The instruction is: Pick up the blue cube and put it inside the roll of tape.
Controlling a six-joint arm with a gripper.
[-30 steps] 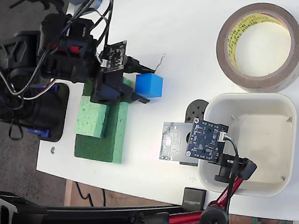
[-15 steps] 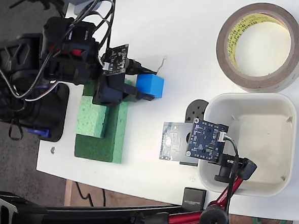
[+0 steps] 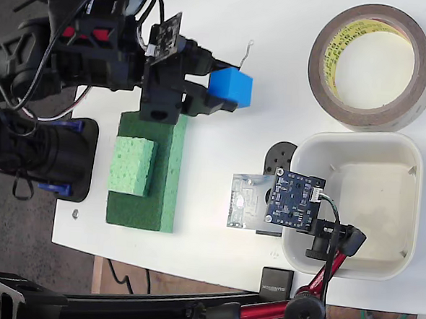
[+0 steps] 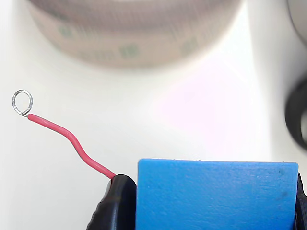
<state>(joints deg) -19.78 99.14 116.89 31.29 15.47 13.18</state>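
Observation:
The blue cube [image 3: 230,87] is clamped between the black fingers of my gripper [image 3: 219,89], lifted above the white table in the fixed view. The wrist view shows the cube [image 4: 217,194] filling the bottom, a black fingertip [image 4: 115,206] pressed on its left face. A red wire with a small metal ring [image 4: 22,102] sticks out from that finger. The roll of tape [image 3: 372,64], brown with a yellowish printed core, lies flat at the top right, well to the right of the cube. Its blurred wall [image 4: 132,28] spans the top of the wrist view.
Green sponge blocks [image 3: 146,171] lie below the arm. A white rounded tub [image 3: 355,204] stands below the tape roll, with a blue circuit board [image 3: 294,201] on a red-and-black stand [image 3: 314,281] at its left rim. A black round part [image 3: 279,158] sits beside it.
The gripper has risen off the green sponge and moved up and to the right in the fixed view, carrying the blue cube toward the tape roll.

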